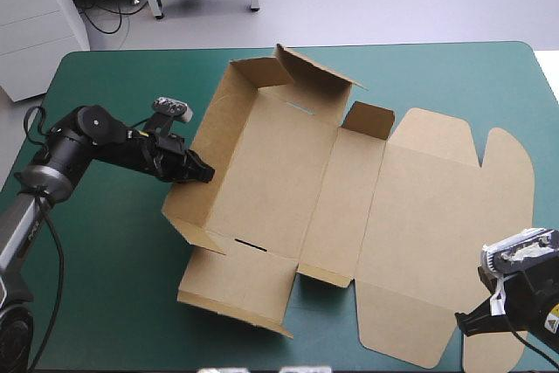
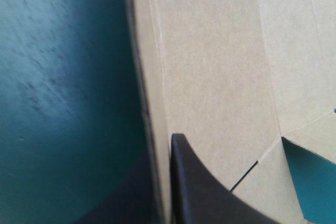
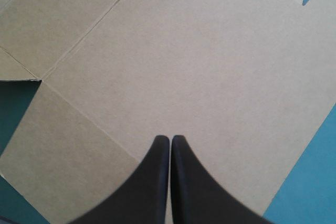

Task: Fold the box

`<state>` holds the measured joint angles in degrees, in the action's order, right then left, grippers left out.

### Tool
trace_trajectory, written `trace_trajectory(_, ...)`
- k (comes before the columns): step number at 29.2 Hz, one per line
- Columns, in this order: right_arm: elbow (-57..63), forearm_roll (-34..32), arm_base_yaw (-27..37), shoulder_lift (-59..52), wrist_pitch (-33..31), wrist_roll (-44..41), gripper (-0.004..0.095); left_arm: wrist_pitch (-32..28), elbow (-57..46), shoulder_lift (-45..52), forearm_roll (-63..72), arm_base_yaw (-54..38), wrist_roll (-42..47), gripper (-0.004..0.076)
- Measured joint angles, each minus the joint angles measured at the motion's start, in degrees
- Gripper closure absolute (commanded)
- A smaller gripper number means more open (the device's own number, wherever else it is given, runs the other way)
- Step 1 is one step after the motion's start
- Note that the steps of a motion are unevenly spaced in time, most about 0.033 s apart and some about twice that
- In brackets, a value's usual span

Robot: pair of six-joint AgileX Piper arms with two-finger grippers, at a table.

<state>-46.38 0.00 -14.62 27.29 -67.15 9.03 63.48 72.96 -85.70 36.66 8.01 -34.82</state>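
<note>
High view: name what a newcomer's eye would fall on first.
The brown box sprawls across the middle of the teal-green table, with walls raised on its left half and the lid flat to the right. The left gripper pinches the box's left wall. The right gripper, shut, sits at the lid's near right corner.

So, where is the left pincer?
High view: the left pincer is at the left side of the table, shut on the raised left wall of the box.
</note>
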Motion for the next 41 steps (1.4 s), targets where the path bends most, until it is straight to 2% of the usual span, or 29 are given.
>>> trace_trajectory(8,0.00,0.00,0.00,0.00,2.07,0.00,0.0912,-2.28,16.41,-0.24,-21.50,11.94,6.20,0.0756)
trace_trajectory(13,0.00,0.00,0.00,0.00,2.68,-0.50,0.0912,-4.94,20.60,-0.24,-32.19,19.06,6.39,0.0756)
trace_trajectory(18,0.00,0.00,0.00,0.00,3.21,-0.84,0.0912,-5.83,20.82,-0.41,-42.50,27.04,6.78,0.0756)
trace_trajectory(25,0.00,-3.52,0.00,0.00,3.43,-5.43,0.0912,-6.55,20.85,-2.79,-60.80,37.99,13.77,0.0756)
trace_trajectory(29,0.00,-4.04,0.00,0.00,3.43,-6.69,0.0912,-9.25,20.59,-5.22,-69.24,43.36,14.79,0.0756)
trace_trajectory(34,0.00,-4.22,0.00,0.00,3.45,-6.92,0.0912,-12.91,18.29,-6.12,-78.47,47.01,17.44,0.0756)
trace_trajectory(41,0.00,-4.33,0.00,0.00,3.65,-7.10,0.0912,-18.40,10.91,-5.07,-82.92,47.36,18.53,0.0756)
